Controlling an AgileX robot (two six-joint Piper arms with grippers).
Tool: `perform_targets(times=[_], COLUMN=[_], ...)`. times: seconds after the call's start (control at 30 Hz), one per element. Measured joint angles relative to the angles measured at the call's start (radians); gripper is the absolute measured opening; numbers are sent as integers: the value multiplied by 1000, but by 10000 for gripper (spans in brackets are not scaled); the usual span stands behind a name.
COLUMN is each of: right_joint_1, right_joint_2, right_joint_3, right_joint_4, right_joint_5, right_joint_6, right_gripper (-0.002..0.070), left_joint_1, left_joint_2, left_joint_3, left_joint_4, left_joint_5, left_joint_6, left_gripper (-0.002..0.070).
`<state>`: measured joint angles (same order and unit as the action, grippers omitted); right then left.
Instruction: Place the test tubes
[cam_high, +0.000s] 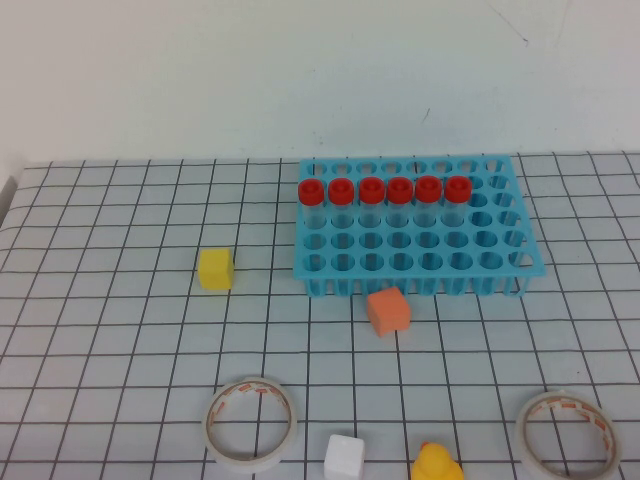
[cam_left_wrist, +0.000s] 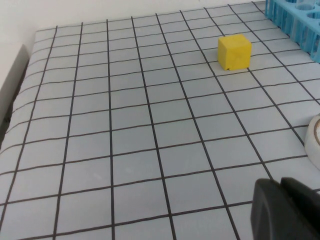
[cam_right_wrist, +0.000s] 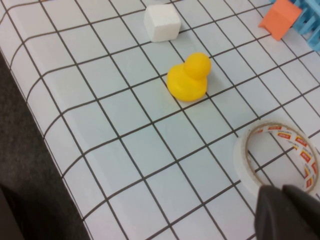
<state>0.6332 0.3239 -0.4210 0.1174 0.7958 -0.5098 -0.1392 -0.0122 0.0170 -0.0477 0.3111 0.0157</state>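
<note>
Six tubes (cam_high: 371, 189) stand racked well ahead of your closed, empty left gripper (cam_left_wrist: 281, 186); your right gripper (cam_right_wrist: 282, 192), likewise closed, hangs beside a tape roll (cam_right_wrist: 240, 152).

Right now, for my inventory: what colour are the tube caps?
Red caps, best in the high view.

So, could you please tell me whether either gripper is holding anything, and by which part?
Nothing is held. The left gripper, shut and empty, hangs over the gridded table; the right gripper, shut and empty, by a tape roll.
</note>
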Motion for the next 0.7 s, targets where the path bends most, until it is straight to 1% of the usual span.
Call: perform_targets(times=[0.23, 0.33, 0.4, 0.53, 0.7], right_joint_1=[-2, -40, -106, -286, -494], right_joint_2=[0, -12, -38, -130, -274], right_joint_3=[1, 21, 58, 157, 252], right_joint_4=[0, -2, -6, -12, -26], right_joint_5=[0, -42, -112, -251, -291], right_joint_6=[0, -4, -4, 0, 7], right_gripper=[-1, -1, -1, -1, -1], left_joint_1=[0, 0, 0, 0, 0], left_joint_2=[0, 0, 0, 0, 0], left_joint_3=[0, 0, 0, 0, 0], left_joint_4=[0, 0, 0, 0, 0], left_joint_5=[0, 0, 0, 0, 0], left_joint_6=[2, 2, 2, 2, 2], left_gripper=[0, 0, 0, 0, 0])
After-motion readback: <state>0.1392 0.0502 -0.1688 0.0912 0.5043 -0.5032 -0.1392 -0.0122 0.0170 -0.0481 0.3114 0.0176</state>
